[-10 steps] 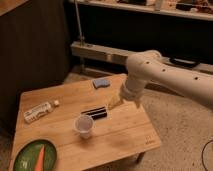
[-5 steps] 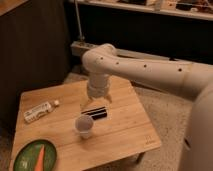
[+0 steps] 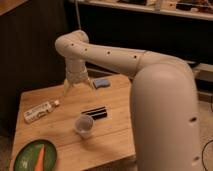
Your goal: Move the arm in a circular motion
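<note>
Sweeping over the far left part of the wooden table (image 3: 112, 137), the arm (image 3: 120, 57) bends at its elbow and drops the gripper (image 3: 69, 88) just above the tabletop, beside the blue sponge (image 3: 101, 82); finger state, cannot tell. Risks, as I judge them: a low circular pass could clip the sponge or the white bottle (image 3: 39, 111) lying on its side, and a wider loop might tip the paper cup (image 3: 84, 125), which stands upright near the dark packet (image 3: 96, 113). Cup contents are not visible from here. Green plate (image 3: 25, 157) at the near left corner holds a carrot (image 3: 40, 156).
</note>
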Available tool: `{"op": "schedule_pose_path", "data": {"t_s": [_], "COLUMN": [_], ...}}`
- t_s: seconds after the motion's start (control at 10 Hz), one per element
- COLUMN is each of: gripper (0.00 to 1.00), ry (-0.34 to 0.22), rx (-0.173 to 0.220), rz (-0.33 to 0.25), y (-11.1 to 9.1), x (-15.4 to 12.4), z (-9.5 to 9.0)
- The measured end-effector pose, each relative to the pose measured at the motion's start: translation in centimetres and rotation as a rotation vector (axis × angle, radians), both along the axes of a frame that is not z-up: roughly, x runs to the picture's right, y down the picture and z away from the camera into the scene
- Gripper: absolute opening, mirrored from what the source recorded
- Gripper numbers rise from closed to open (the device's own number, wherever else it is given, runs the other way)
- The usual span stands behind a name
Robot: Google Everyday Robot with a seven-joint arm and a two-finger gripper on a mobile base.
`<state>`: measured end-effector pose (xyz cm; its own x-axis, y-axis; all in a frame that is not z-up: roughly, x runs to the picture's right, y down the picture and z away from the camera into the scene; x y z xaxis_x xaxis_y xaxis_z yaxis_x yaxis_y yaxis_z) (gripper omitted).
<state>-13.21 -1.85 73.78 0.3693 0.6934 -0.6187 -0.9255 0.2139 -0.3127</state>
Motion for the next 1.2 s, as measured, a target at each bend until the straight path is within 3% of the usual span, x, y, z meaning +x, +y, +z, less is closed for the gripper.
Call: {"op": "schedule_pose_path", "data": {"t_s": [0.2, 0.5, 0.8, 1.2], "gripper": [0.80, 0.80, 0.80, 0.80], "ry": [0.013, 0.021, 0.051, 0.056], "rx": [-0.012, -0.004, 0.003, 0.029], "rz": [0.070, 0.187, 0.300, 0.390], "y": [-1.6, -1.5, 0.8, 4.8], "x": [1.5, 6.0, 13.2, 21.5], "z": [2.5, 4.0, 3.7, 2.1]}}
